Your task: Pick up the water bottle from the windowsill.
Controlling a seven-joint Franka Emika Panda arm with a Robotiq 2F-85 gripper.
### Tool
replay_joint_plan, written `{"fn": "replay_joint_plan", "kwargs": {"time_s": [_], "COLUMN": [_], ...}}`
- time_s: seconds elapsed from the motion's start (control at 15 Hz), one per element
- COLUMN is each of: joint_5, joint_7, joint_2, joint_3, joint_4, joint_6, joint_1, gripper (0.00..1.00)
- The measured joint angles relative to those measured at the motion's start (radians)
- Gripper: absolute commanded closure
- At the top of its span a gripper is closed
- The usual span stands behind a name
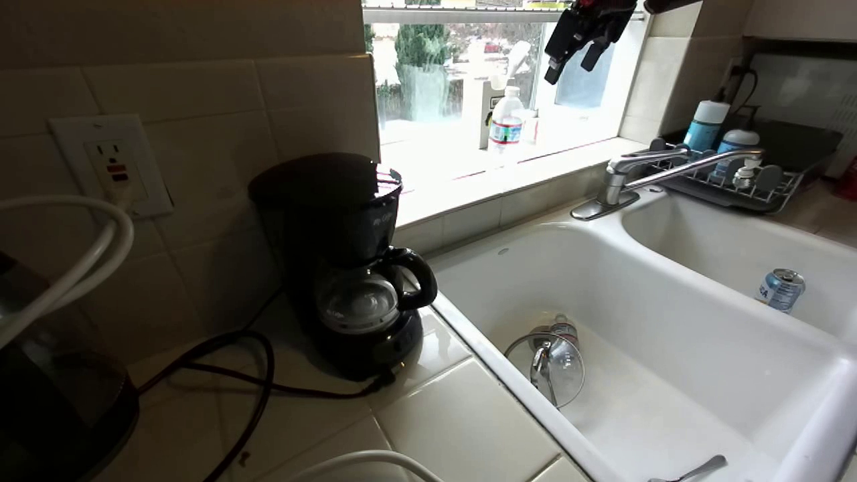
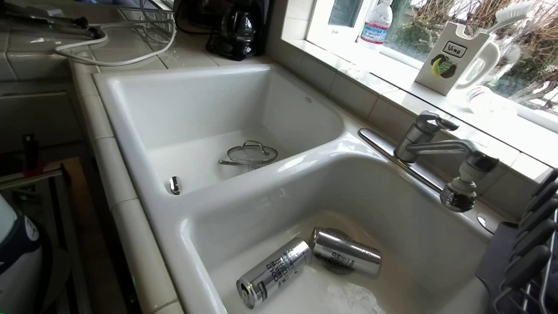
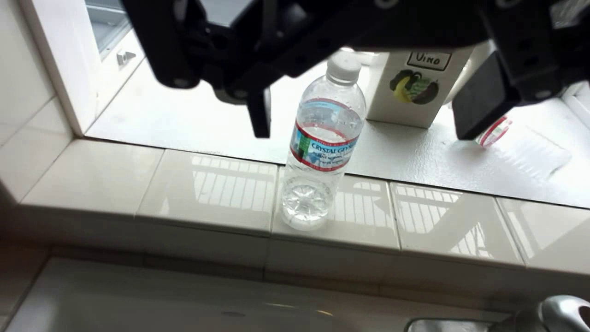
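On the near strip of the sill (image 3: pixel 207 133), left of the jug (image 3: pixel 415 99) and close to the edge above the sink (image 2: pixel 261 179): bottle (image 3: pixel 322 150), upright, not yet grasped. Higher up and apart from it: gripper (image 1: pixel 570 70), spread wide, with nothing in hold. From the wrist view, see the bottle between the fingers (image 3: pixel 259 115) yet nearer the left one; probably calls for a shift left before going down. Without that shift, risks catching the bottle's top and knocking it over; being so near the edge, might then tumble into the sink. With too far a reach, could also nudge the jug with the right finger (image 3: pixel 484 94). Note the base, lost in glare in both exterior views: from those, easy to misjudge the height. Looks like thin plastic. Squeezed too hard, may buckle; squeezed too softly, may slip. Cannot make out the fill level, hence cannot judge the weight. Best to close slowly, around the middle, and lift straight up before drawing back.
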Motion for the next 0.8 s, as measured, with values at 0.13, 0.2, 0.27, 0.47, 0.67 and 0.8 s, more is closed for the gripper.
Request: {"fn": "replay_joint_plan", "kwargs": {"time_s": [0.13,0.2,0.27,0.47,0.67,0.8], "joint_5": [0.0,0.0,0.0,0.0,0.0,0.003], "joint_7": [0.0,0.0,0.0,0.0,-0.001,-0.009], "joint_2": [0.04,0.049,0.052,0.052,0.052,0.057], "joint_3": [-0.003,-0.003,-0.003,-0.003,-0.006,-0.012], "joint_4": [0.031,0.039,0.045,0.052,0.052,0.048], "joint_6": [0.008,0.009,0.009,0.009,0.015,0.07], "joint_1": [0.0,0.0,0.0,0.001,0.002,0.002], "gripper": [0.0,0.0,0.0,0.0,0.0,0.0]}}
